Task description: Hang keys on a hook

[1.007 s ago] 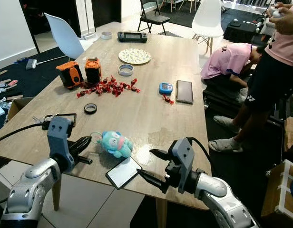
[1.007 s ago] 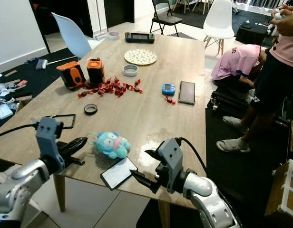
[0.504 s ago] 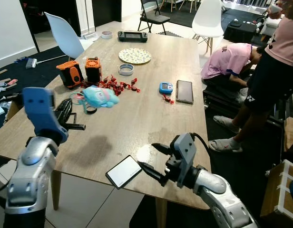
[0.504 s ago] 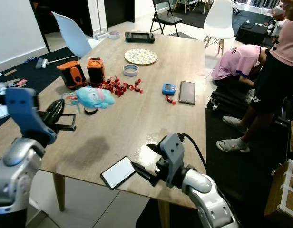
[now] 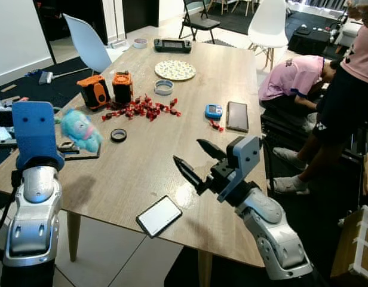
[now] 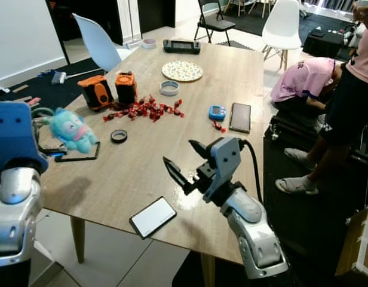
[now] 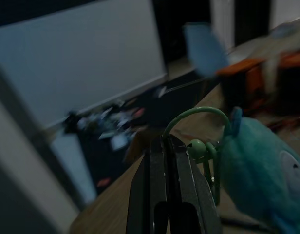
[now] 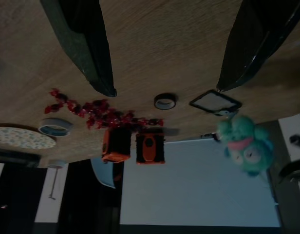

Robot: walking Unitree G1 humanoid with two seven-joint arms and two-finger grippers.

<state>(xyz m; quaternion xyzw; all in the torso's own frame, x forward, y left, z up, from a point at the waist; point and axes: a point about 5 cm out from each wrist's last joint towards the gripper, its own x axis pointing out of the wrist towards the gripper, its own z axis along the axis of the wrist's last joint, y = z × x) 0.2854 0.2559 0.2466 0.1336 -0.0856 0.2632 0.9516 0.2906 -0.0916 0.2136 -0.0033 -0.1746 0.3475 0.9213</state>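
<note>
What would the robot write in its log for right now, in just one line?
left gripper: shut on green ring, teal plush keychain lifted off table | right gripper: open, empty, above table | hook: none visible

both head views are bright and evenly lit, sharp across the light wooden table (image 5: 172, 161), with a pale patch of glare near its front edge. the raised silver left arm (image 5: 33, 203) casts a soft shadow on the wood beside it. the left wrist view is dim and smeared, its background streaked with blur. the right wrist view is dark and underexposed, yet fairly crisp.
</note>
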